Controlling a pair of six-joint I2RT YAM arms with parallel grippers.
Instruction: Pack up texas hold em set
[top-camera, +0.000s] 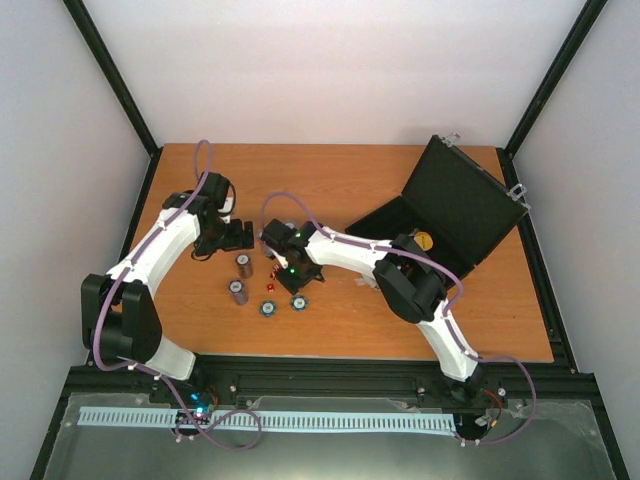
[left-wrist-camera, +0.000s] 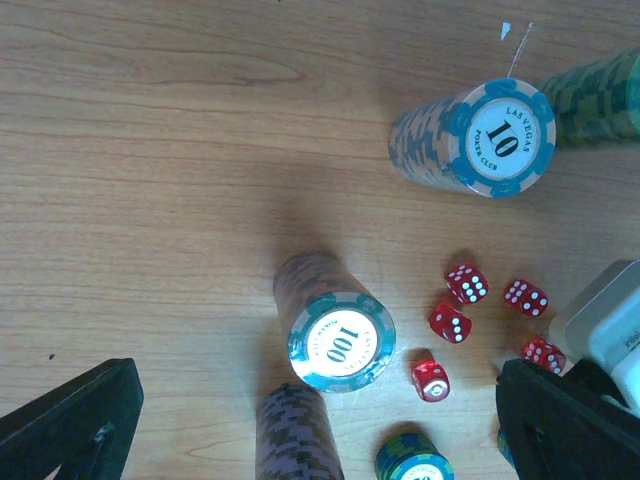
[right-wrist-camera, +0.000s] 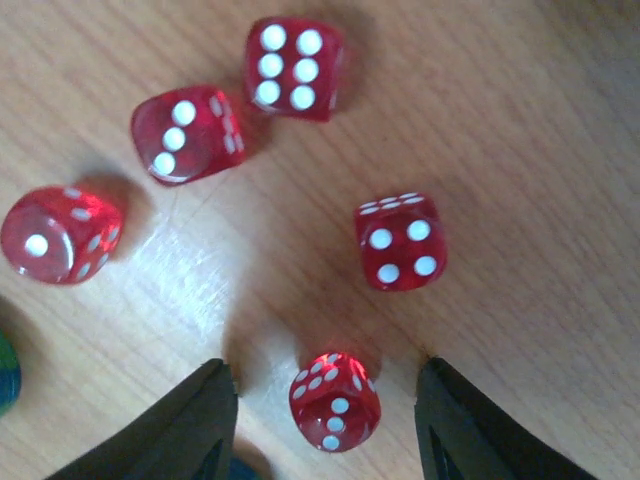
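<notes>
Case (top-camera: 455, 205): flat, black, silver corner fittings, standing open at the right rear of the worktop (top-camera: 350, 180), lid tilted up and back; a small round yellowish disc (top-camera: 424, 240) lies in the base. Chip stacks (top-camera: 243, 265): short columns near the worktop's middle, tops edged blue-green and pink; left wrist view reads one stack marked 100 (left-wrist-camera: 340, 340) and one stack marked 10 (left-wrist-camera: 500, 135), both standing upright. Dice (right-wrist-camera: 400, 240): five, translucent red with white pips, scattered loosely just right of the stacks, none touching another. Right hand (right-wrist-camera: 328, 400) is low over the dice, well left of the case. One die (right-wrist-camera: 335, 400) sits on the worktop between its fingers (right-wrist-camera: 190, 430), with a gap showing on each side; jaws part-way apart, closing, gripping nothing. The other four dice lie just beyond the fingertips. Left hand (left-wrist-camera: 315, 410) hangs above the stacks, jaws spread wide, empty; the stack marked 100 shows between its fingers (left-wrist-camera: 70, 425), not touched.
</notes>
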